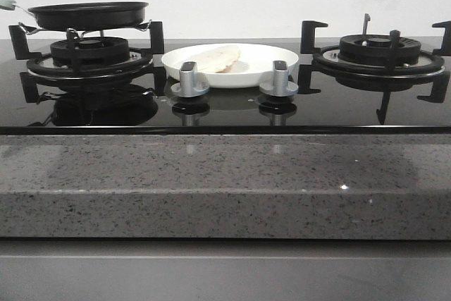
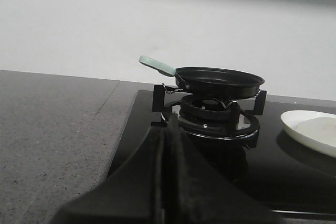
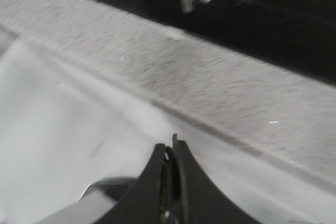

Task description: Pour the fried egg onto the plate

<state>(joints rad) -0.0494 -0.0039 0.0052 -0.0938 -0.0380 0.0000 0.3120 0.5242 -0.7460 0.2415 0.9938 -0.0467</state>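
Note:
The white plate [image 1: 246, 68] sits on the black hob between the two burners. The fried egg [image 1: 215, 57] lies on its left part, pale side up, no yolk showing. The plate's edge [image 2: 307, 129] and the egg [image 2: 320, 128] also show in the left wrist view. The black frying pan [image 1: 88, 14] with a pale green handle [image 2: 156, 65] rests empty on the left burner [image 1: 90, 58]. My left gripper [image 2: 169, 129] is shut and empty, short of the left burner. My right gripper [image 3: 170, 148] is shut and empty, raised in front of the counter. Neither gripper shows in the front view.
Two silver knobs [image 1: 189, 80] [image 1: 280, 79] stand in front of the plate. The right burner [image 1: 379, 53] has black pan supports and holds nothing. A speckled grey stone counter [image 1: 225, 174] fronts the hob and extends left [image 2: 52, 129]. A white wall stands behind.

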